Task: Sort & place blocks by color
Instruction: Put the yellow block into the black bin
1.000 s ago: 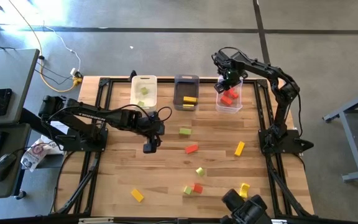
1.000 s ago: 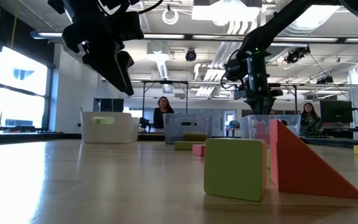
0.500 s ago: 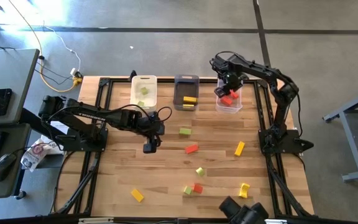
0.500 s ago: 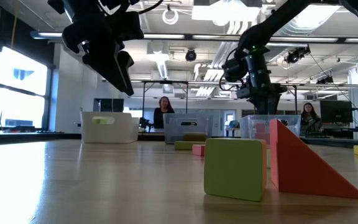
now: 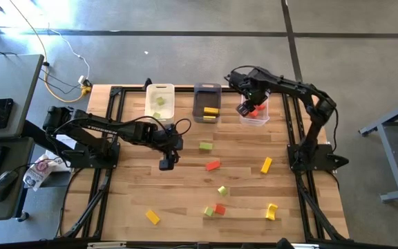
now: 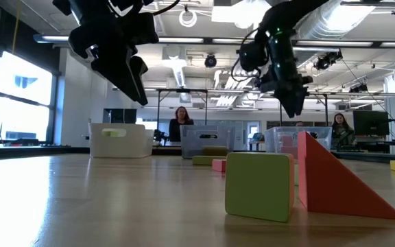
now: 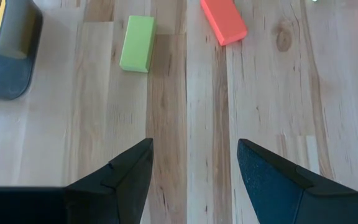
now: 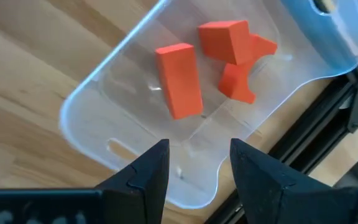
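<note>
Red, yellow and light green blocks lie scattered on the wooden table: a green bar [image 5: 206, 146], a red bar [image 5: 213, 165], a yellow one [image 5: 266, 164], and others nearer. Red blocks [image 8: 179, 79] lie in the clear bin [image 5: 262, 119]. My right gripper [image 8: 197, 168] hangs open and empty above that bin's left near corner, pointing down [image 5: 245, 105]. My left gripper [image 7: 194, 162] waits open above bare wood at mid-table [image 5: 166, 164], short of the green bar [image 7: 137, 51] and red bar [image 7: 224, 22].
A white bin [image 5: 160, 91] holds green blocks and a dark grey bin [image 5: 206, 90] holds a yellow one, both at the far edge. A green cube [image 6: 260, 185] and a red wedge [image 6: 334, 182] stand near the table's front. People show in the room behind.
My right gripper has risen out of the clear bin and swung toward the table's left, over the bin's left near corner, turning a little as it went. The red blocks stay in the bin.
</note>
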{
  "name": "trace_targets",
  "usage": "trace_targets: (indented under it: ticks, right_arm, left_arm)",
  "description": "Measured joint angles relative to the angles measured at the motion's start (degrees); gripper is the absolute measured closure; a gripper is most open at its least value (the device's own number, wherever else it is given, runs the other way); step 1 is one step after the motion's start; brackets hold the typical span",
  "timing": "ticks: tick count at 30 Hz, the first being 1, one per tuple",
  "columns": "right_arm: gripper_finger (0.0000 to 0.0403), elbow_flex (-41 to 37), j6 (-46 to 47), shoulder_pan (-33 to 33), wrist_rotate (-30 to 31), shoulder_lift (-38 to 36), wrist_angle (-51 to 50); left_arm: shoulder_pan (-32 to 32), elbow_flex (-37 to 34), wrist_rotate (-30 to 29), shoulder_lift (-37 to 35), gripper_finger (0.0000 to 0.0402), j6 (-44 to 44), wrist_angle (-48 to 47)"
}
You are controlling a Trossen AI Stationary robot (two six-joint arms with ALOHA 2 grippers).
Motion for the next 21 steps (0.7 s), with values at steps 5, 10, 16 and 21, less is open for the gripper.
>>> trace_targets:
  ticks: [5,10,16,21]
  right_arm:
    - [0.0247,0.0,2.87,4.96,1.3,-2.72,-1.27]
    - [0.0247,-0.02,4.83,10.75,2.11,-4.43,-3.81]
    - [0.0247,-4.92,3.9,17.98,2.2,-7.1,-4.39]
    - [0.0247,-10.38,4.41,23.48,0.64,-9.38,-4.61]
  left_arm:
    - [0.0,-0.01,0.0,-0.02,0.0184,-0.34,0.04]
    - [0.0,-0.01,0.04,-0.02,0.0184,-1.0,0.04]
    - [-0.02,-0.01,0.03,-0.02,0.0183,-1.0,0.04]
    - [-0.02,-0.01,0.04,-0.02,0.0184,-0.99,0.07]
